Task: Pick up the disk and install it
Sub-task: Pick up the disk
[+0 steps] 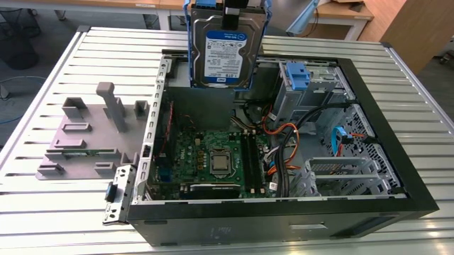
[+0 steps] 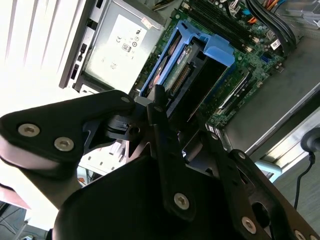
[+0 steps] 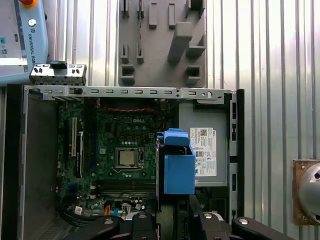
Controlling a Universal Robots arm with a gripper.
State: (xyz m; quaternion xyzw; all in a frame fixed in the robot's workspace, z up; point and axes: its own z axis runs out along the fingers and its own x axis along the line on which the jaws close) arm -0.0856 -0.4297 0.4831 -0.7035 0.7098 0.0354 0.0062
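Because the gripper [image 2: 176, 112] has its black fingers [image 2: 159, 107] pressed together on the upper end of the disk [image 2: 186, 75], the pick-up part of the job looks finished and the carry toward installation is the step in hand. In the exterior view the disk [image 1: 227, 53] hangs upright from the gripper [image 1: 233, 20], label facing the camera and its blue carrier [image 1: 190, 48] framing both long edges. It is in the air and touches nothing else.

Beneath it lies the open computer case [image 1: 284, 215], on its side with the inside exposed. In the first wrist view the carrier's blue end [image 3: 179, 167] sits over the seam between the green motherboard [image 3: 120, 145] and the grey power-supply box [image 3: 204, 150]. Near the held disk, on the exterior view's right, a metal drive cage with a blue latch [image 1: 298, 74] stands inside the case, with orange and black cables [image 1: 284, 139] trailing nearby.

By my judgement, seating the disk calls for squaring the carrier to its bay and keeping it clear of those cables and the board. Which bay it belongs in I cannot tell.

Farther off, outside the case, the grey plastic stand [image 1: 92, 133] rests on the slatted metal table [image 1: 64, 64].
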